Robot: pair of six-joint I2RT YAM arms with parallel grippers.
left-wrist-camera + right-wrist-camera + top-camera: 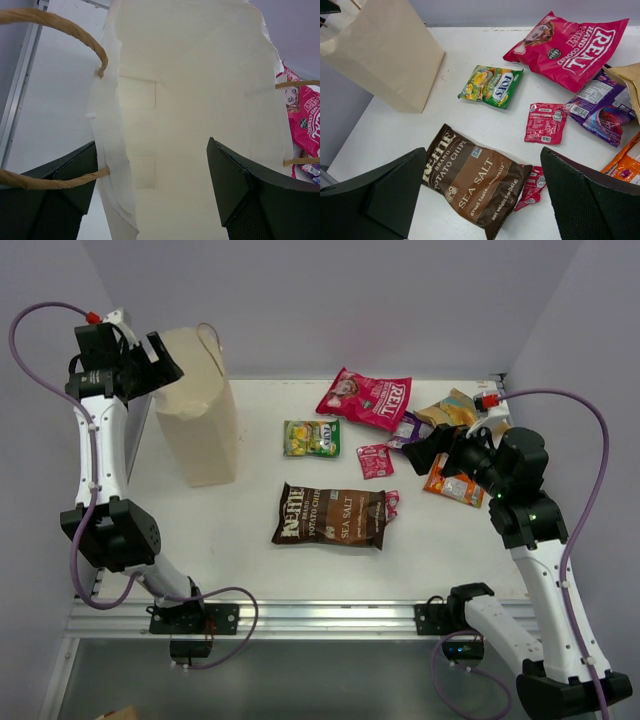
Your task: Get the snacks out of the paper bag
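**Item 1, paper bag** (195,405): cream-white and tall. It stood upright at the left rear of the white table (240,560), mouth open, with brown string handles (65,30) looping off the rim.

**Item 2, left gripper** (151,144): it was poised at the bag's mouth with its jaws wide apart. One finger was outside the left wall and the other over the opening. I could not tell whether either touched the paper.

**Item 3, right gripper** (484,150): it was raised over the right side of the table, jaws wide apart, facing the spread of packets.

**Item 4, snacks**: all lay flat on the table, outside the bag and well apart from it.
- brown chip bag (470,180): centre front, lettered "sea salt".
- pink packet (532,187): small, touching the chip bag's right end.
- green-yellow packet (491,86): behind the chip bag.
- red-pink bag (570,47): rear centre.
- pink sachet (545,122): in front of the red-pink bag.
- purple packet (600,105): just beside the sachet.
- tan bag (630,80): overlapping the purple packet's far edge.
- orange packet (455,488): far right, partly hidden by the right arm.
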